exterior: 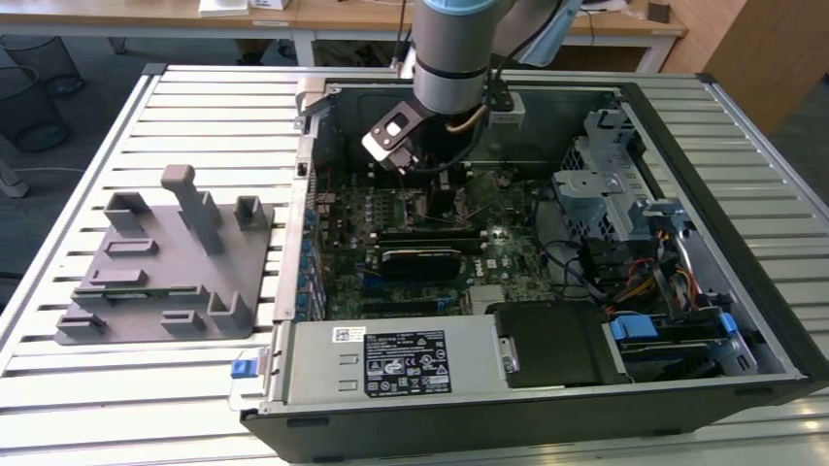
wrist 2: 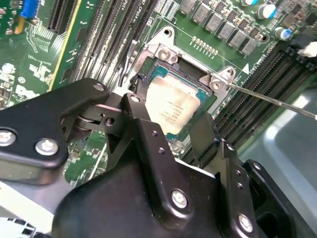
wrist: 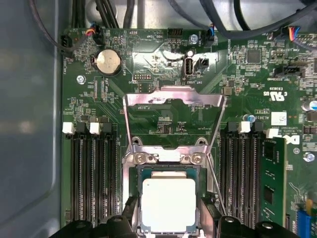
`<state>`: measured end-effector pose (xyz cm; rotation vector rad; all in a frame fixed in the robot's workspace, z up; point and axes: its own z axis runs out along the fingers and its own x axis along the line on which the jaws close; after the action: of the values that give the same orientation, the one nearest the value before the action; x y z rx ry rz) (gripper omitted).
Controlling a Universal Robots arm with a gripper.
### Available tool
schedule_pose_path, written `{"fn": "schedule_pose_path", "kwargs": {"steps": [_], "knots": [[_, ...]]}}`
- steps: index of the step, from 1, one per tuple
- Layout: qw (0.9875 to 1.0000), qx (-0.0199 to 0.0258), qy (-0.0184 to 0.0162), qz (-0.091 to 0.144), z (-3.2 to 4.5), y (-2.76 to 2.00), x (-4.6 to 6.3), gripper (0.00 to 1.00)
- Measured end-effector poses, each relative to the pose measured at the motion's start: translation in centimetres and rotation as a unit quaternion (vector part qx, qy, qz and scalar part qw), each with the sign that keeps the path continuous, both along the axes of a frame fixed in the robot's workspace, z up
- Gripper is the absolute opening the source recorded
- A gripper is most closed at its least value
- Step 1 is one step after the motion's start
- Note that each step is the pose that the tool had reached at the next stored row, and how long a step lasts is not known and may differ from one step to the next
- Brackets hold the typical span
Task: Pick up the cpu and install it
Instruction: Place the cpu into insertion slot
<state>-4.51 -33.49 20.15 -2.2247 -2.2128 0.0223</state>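
Silvery cpu flat in socket

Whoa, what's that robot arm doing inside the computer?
The grey robot arm is down inside the open black computer case. Its black gripper is right at the cpu, a small flat square chip with a silvery metal top. The chip lies in the socket on the green motherboard. The socket's shiny metal cover frame is flipped open.

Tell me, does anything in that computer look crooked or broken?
Nothing looks broken. The cpu lies square in its socket; the metal hold-down frame beside it stands flipped open, not clamped over it.
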Motion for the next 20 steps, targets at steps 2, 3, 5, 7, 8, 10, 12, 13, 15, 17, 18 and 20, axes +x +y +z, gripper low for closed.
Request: {"fn": "schedule_pose_path", "kwargs": {"steps": [2, 3, 5, 7, 8, 10, 12, 13, 15, 17, 18, 20], "knots": [[1.0000, 0.0000, 0.0001, 0.000, 0.42, 0.00, 0.0, 0.59], [1.0000, 0.0000, 0.0002, 0.000, 0.64, 0.00, 0.0, 0.53], [1.0000, 0.0000, 0.0005, 0.000, 0.98, 0.00, 0.0, 0.47], [1.0000, 0.0000, 0.0005, 0.000, 1.09, 0.00, 0.0, 0.41], [1.0000, 0.0000, 0.0005, 0.000, 1.12, 0.00, 0.0, 0.35], [1.0000, -0.0001, 0.0006, 0.000, 1.22, 0.00, 0.0, 0.24], [1.0000, -0.0001, 0.0006, 0.000, 1.33, 0.00, 0.0, 0.18], [1.0000, -0.0001, 0.0006, 0.000, 1.36, 0.00, 0.0, 0.12], [1.0000, -0.0001, 0.0006, 0.000, 1.42, 0.00, 0.0, 0.12], [1.0000, -0.0001, 0.0006, 0.000, 1.47, 0.00, 0.0, 0.11], [1.0000, -0.0001, 0.0006, 0.000, 1.50, 0.00, 0.0, 0.11], [1.0000, 0.0000, 0.0005, 0.000, 1.51, 0.00, 0.0, 0.11]]}}
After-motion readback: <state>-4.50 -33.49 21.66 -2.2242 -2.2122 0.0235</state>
